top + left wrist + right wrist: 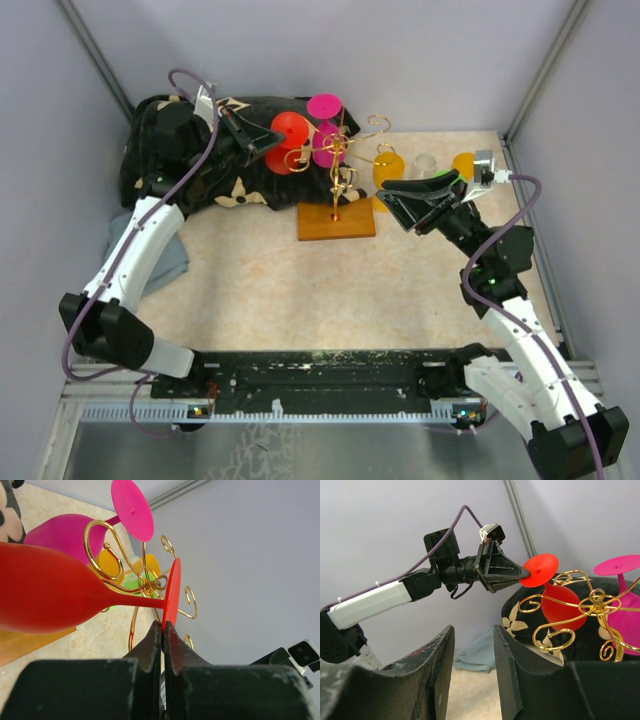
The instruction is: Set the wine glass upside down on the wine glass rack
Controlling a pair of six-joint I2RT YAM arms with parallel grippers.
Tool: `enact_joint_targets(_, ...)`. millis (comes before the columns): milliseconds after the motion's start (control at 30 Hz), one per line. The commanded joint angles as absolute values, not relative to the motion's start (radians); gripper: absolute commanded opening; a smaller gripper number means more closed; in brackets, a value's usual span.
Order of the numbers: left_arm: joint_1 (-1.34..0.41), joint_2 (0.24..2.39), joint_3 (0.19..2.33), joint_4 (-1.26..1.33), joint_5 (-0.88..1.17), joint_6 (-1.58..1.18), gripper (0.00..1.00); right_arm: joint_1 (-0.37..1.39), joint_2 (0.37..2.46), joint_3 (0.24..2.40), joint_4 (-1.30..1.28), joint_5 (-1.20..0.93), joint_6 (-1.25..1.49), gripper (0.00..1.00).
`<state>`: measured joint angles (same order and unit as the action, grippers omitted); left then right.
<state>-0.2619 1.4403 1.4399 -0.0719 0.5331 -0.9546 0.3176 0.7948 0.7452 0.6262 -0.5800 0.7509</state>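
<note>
Left wrist view shows our left claw [163,625] clamped on the foot rim of the red wine glass [50,590], its stem among the gold curls of the wine glass rack [150,582]. We judge it light, stiff and slick; the stem offers a steadier hold. Our right claw [473,630] stands apart, empty.

You have a red glass [50,595] and a magenta glass [65,532] against a shiny gold rack [596,600] on an orange-brown base [336,222]. The cloth [270,192] is black with cream flowers. The surface [330,290] is beige, faintly mottled. Your left pincer [163,626] and right pincer [472,630] are black, your cables [464,507] purple, the walls [400,60] pale lilac-grey.
</note>
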Motion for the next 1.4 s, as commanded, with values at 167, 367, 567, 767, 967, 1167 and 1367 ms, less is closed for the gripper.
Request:
enact_joint_targets(167,-0.265,1.503,1.495,0.008,0.639,-0.985,0.0,0.313,0.798,0.739,0.679,-0.574,0.744,0.37)
enact_joint_targets(367,-0.27,1.535,1.511,0.044,0.651,-0.999,0.0,0.314,0.797,0.738,0.676,-0.572,0.74,0.37)
enact_joint_targets(567,-0.271,1.563,1.507,0.12,0.659,-1.035,0.0,0.314,0.796,0.733,0.675,-0.569,0.739,0.37)
enact_joint_targets(767,-0.271,1.587,1.501,0.195,0.652,-1.066,0.0,0.314,0.792,0.732,0.669,-0.569,0.735,0.37)
enact_joint_targets(967,-0.27,1.604,1.509,0.223,0.614,-1.08,0.0,0.313,0.795,0.722,0.677,-0.569,0.738,0.37)
enact_joint_targets(1167,-0.268,1.613,1.504,0.252,0.564,-1.101,0.0,0.314,0.79,0.719,0.674,-0.568,0.734,0.37)
enact_joint_targets(1367,-0.265,1.624,1.521,0.243,0.537,-1.096,0.0,0.314,0.788,0.719,0.668,-0.566,0.731,0.37)
